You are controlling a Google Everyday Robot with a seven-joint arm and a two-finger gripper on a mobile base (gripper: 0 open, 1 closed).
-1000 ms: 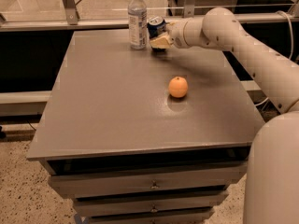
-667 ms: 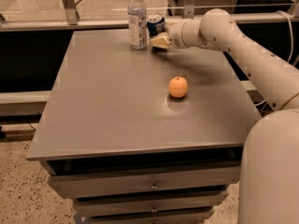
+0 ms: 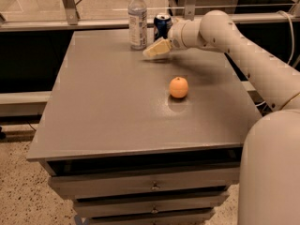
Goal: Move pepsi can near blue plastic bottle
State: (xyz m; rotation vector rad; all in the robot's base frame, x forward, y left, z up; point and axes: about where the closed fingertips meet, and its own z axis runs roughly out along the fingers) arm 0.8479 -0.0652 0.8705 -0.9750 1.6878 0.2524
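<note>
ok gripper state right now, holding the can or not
gripper: open, not holding the can; it sits just in front of the can, right of the bottle

High view (robot body point(image 3: 272, 172) at right) down over table point(image 3: 117, 111); gripper point(image 3: 152, 51) far side.

The bottle point(image 3: 137, 20), clear with white cap and pale label, stands upright at the worktop's point(image 3: 103, 107) far edge. The dark blue can point(image 3: 162, 26) stands upright just beside the bottle. The hand point(image 3: 153, 51) is in front of the can.
</note>
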